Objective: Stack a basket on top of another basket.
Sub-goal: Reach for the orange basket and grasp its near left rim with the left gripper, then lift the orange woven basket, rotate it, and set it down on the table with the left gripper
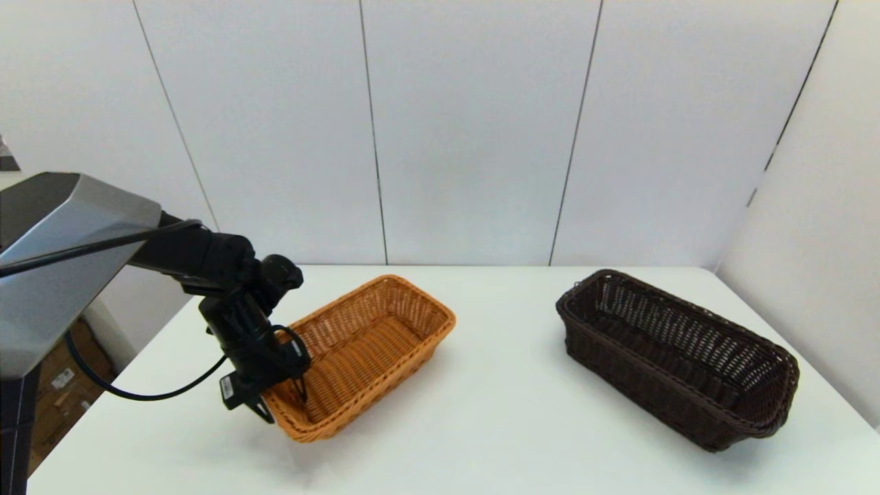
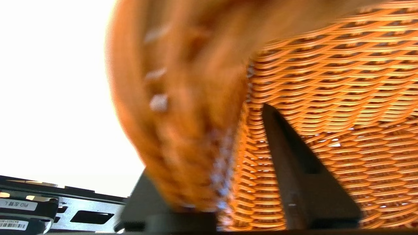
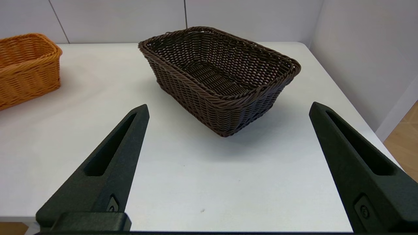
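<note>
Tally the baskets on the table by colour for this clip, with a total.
Orange-tan basket: 1, its near-left rim between the closing fingers of the left gripper
Dark brown basket: 1, untouched
Total: 2
The right gripper is open, short of the dark one.

I see the white bench (image 1: pixel 495 426) carrying the orange-tan basket (image 1: pixel 371 344) on my left and the dark brown basket (image 1: pixel 677 357) well apart, right.

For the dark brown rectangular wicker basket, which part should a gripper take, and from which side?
Probably the braided rim of the dark brown rectangular wicker basket, at its near short end, coming from above so one finger goes inside and one outside the wall. The basket sits upright and empty with the rim exposed. The right gripper faces that end, open. The left gripper already straddles the orange-tan rectangular wicker basket this way.
</note>
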